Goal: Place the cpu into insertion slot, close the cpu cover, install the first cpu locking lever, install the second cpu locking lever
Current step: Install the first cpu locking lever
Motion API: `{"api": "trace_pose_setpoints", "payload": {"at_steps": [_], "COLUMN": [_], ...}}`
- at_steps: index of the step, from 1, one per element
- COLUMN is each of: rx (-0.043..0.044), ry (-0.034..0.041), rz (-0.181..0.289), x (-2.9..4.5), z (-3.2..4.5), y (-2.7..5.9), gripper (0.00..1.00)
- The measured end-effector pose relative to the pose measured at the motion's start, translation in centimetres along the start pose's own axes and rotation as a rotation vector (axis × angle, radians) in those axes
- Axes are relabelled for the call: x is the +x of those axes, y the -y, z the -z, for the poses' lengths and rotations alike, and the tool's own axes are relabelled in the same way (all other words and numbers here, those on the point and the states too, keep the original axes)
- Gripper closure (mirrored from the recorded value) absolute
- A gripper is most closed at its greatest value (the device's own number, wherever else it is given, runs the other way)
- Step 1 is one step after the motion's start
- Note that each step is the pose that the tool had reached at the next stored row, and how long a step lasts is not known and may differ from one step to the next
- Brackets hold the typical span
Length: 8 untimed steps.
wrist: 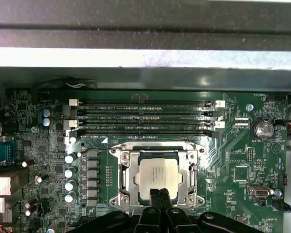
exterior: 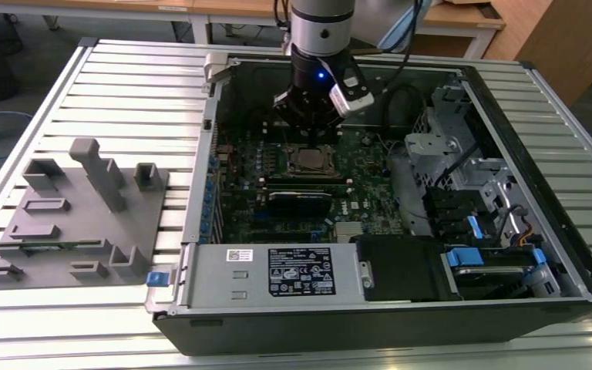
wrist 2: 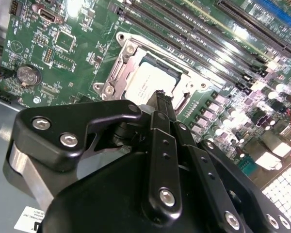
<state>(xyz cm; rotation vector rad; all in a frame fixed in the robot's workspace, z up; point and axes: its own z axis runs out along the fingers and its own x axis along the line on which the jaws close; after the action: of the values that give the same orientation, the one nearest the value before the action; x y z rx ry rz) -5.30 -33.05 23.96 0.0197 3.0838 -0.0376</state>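
The arm is down inside the open computer case point(exterior: 378, 320), which lies on the slatted counter point(exterior: 121, 92) toward the exterior view's right. The end effector point(exterior: 314, 142) hangs just over the middle of the green motherboard point(wrist: 233, 165).

In both wrist views the black fingers are drawn tight together with nothing between them. In the first wrist view the end effector point(wrist: 157, 193) has its tip at the near edge of the socket, over the rim of the chip. Whether it actually touches the metal I cannot tell.

The cpu point(wrist: 157, 172) sits squarely in the insertion slot point(wrist: 120, 200), silvery top up. The cpu cover point(wrist: 189, 170) lies flat around it, and the chip shows through the cut-out. The second wrist view agrees: the end effector point(wrist 2: 161, 95) is right at the edge of the cpu point(wrist 2: 145, 83), with the frame plate lying level around it.

Beyond the socket run the long memory slots point(wrist: 145, 116), and a coin battery point(wrist: 263, 129) sits off toward the board's corner. In the exterior view a black expansion card point(exterior: 298, 204) stands just beside the cpu point(exterior: 313, 160). A grey fixture point(exterior: 80, 216) rests near the counter's edge on the exterior view's left, well apart from the case.
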Motion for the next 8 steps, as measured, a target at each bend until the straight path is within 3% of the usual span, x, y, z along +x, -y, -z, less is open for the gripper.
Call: {"api": "trace_pose_setpoints", "payload": {"at_steps": [3,8], "rx": [-0.0122,-0.0123], "ry": [-0.0019,-0.0018], "rz": [-0.001,-0.001], "x": [0.0,0.01], "z": [-0.03,-0.04], "y": [0.05,0.05], "gripper": [0.89,0.89]}}
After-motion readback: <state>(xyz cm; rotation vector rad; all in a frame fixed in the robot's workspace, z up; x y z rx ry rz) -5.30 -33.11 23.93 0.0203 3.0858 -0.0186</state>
